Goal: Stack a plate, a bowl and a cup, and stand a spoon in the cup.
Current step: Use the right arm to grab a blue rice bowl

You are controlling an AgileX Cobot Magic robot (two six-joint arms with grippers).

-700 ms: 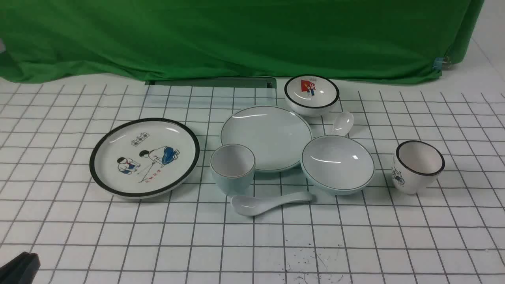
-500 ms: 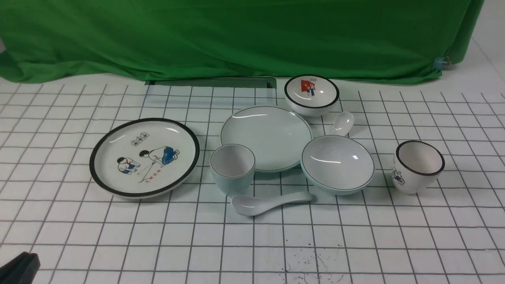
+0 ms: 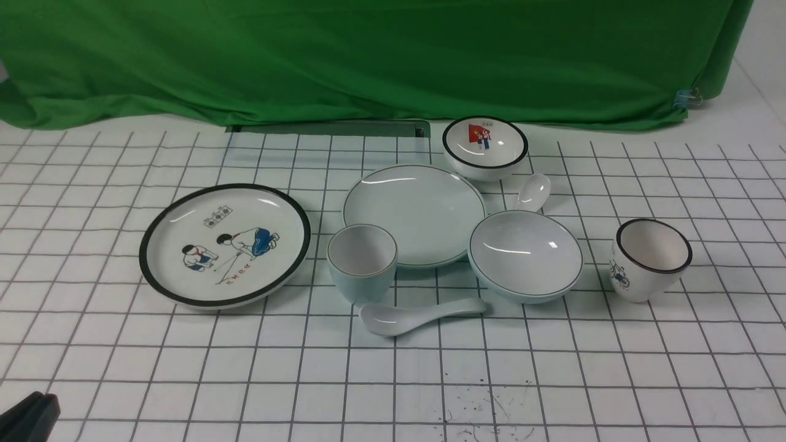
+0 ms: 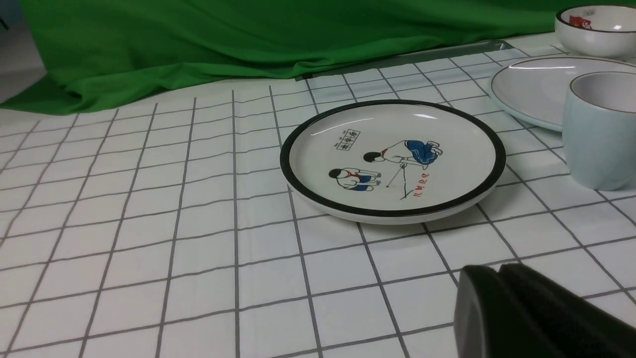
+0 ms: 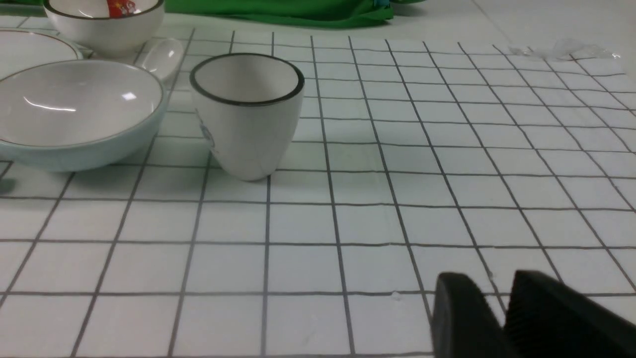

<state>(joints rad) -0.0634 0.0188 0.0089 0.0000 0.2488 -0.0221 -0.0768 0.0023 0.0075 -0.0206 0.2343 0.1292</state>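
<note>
The pale blue-green plate lies flat mid-table, with the cup upright at its near left and the bowl at its near right. The plain white spoon lies on the cloth in front of them, bowl end to the left. My left gripper is shut and empty, raised well above the table at the near left corner, well short of the cup. My right gripper is out of the front view; its jaws stand slightly open with nothing between them, well above the table and short of the bowl.
A black-rimmed cartoon plate lies left of the cup. A black-rimmed white cup stands right of the bowl. A small red-picture bowl sits behind, with a second spoon beside it. Green cloth backs the gridded table.
In the front view my left gripper's tip has stayed at the lower left corner. The dishes have not moved.
</note>
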